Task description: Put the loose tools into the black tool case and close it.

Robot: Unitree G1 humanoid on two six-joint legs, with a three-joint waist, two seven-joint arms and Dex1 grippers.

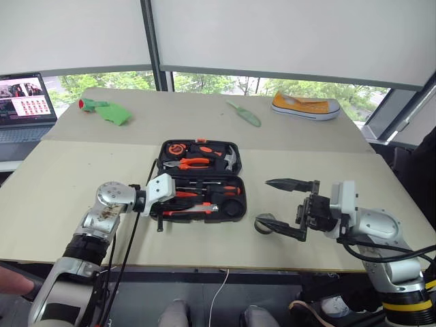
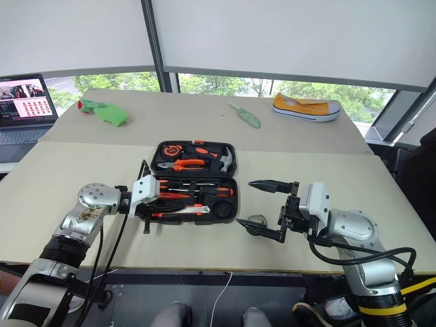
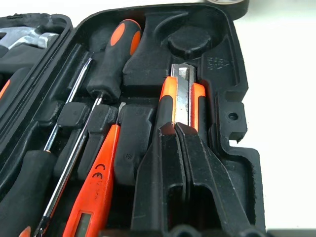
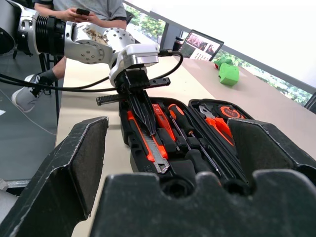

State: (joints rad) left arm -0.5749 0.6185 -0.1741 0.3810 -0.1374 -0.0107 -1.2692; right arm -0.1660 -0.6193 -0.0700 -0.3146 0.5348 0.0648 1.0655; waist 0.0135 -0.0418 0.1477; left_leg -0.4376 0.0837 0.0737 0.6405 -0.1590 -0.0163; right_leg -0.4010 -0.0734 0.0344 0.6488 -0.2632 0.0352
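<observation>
The black tool case lies open on a pale tabletop, its screwdrivers and the utility knife already in the moulded slots. The left gripper has its two fingers pinched together, tips resting on the knife's handle, apparently pressing it home rather than holding it. The right gripper hovers spread wide, empty, just beside the small grey tape roll, which sits on the table off the case's right corner. To finish the step well, the knife should seat flush in its slot so the lid can shut; the roll likely goes next. Farther back on the table lie a green trowel, a green glove and a yellow shoe; a laptop stands at left below shaded windows.
</observation>
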